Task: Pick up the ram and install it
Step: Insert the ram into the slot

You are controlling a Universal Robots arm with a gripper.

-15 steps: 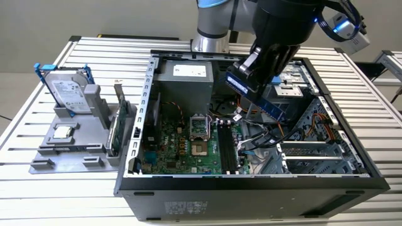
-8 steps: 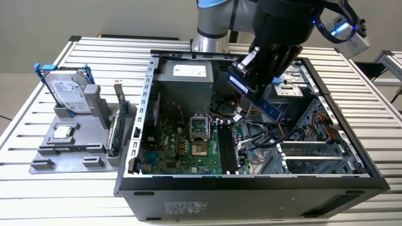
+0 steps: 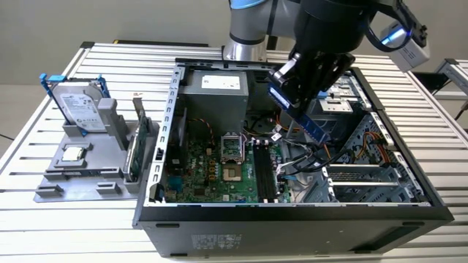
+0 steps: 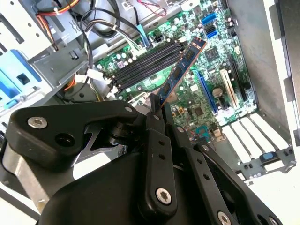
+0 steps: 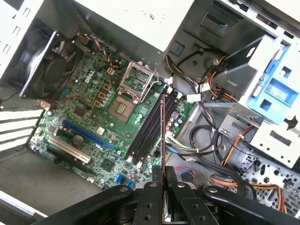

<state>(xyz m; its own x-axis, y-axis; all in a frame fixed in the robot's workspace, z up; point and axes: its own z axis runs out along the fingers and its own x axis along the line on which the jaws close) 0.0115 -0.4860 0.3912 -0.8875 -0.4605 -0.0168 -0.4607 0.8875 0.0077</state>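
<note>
That claw (image 4: 154, 108) is clamped tight on the ram (image 4: 180, 70), stick poking out beyond it at a tilt, memory slots (image 4: 140, 65) somewhere below.

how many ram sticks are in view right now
1. The ram is clamped in the hand, tilted above the motherboard inside the open computer case. The memory slots below it look empty; another stick could be hidden elsewhere.
</note>
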